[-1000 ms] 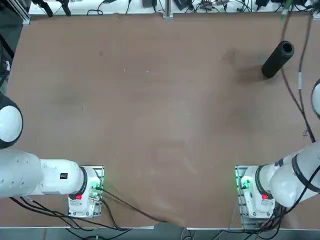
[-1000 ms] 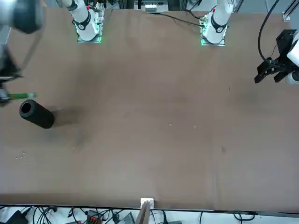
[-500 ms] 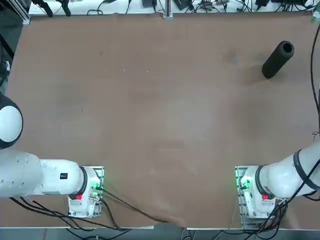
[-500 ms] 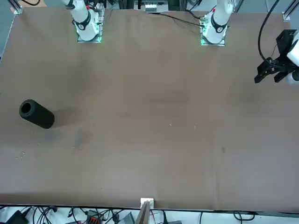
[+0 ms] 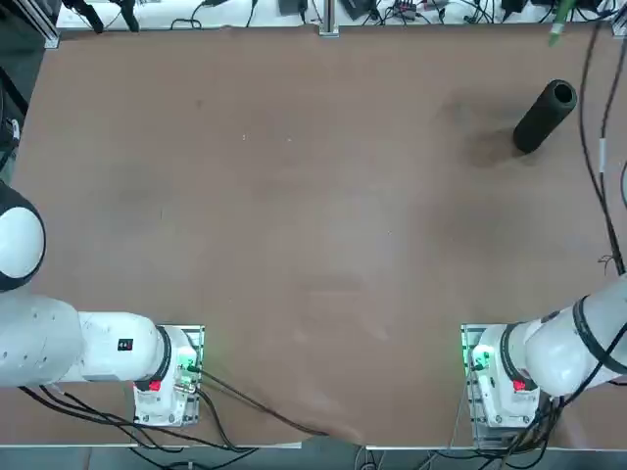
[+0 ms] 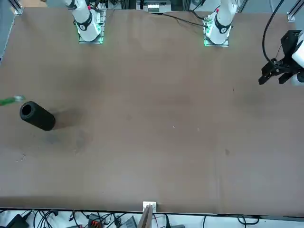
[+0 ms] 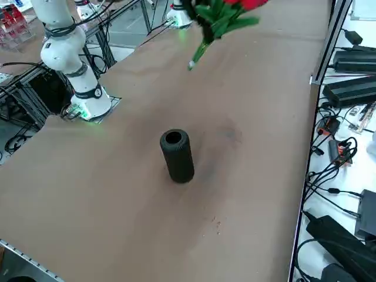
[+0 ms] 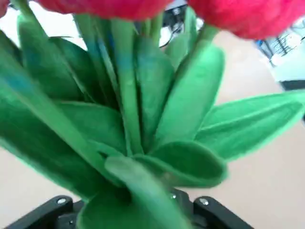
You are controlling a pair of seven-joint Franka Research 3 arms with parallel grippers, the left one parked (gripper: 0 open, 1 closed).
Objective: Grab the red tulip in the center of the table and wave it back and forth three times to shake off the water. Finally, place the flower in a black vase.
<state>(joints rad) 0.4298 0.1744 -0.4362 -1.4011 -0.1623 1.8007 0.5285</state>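
The right fingers (image 8: 217,212) are closed, pinching the bunch of red tulips (image 7: 222,16) where leaves and stems gather. The wrist view shows a dark finger at either side of the greenery, with the red blooms (image 8: 252,16) beyond them. Leaves cover the pinch itself, so I cannot tell exactly which stems lie between the pads. The fingers and flowers are up off the counter (image 7: 111,194), out past the reach of the top and front views, where little more than the green stem end (image 6: 12,100) pokes in.

Gripping near the leaves makes sense: the bare stem hangs free on the far side of the fingers from the blooms, so it can later go into the vase without the fingers meeting the rim. The bunch is tilted, stem end lower, which suits a shake. The black vase (image 7: 178,157) stands on the counter, lower than the fingers and apart from the stem, its mouth open upward to receive it.

This looks like the shaking step; how many waves are done cannot be told. Next the fingers should steady, bring the stem over the mouth and turn it upright. A slanted stem could catch the rim and tip the vase.
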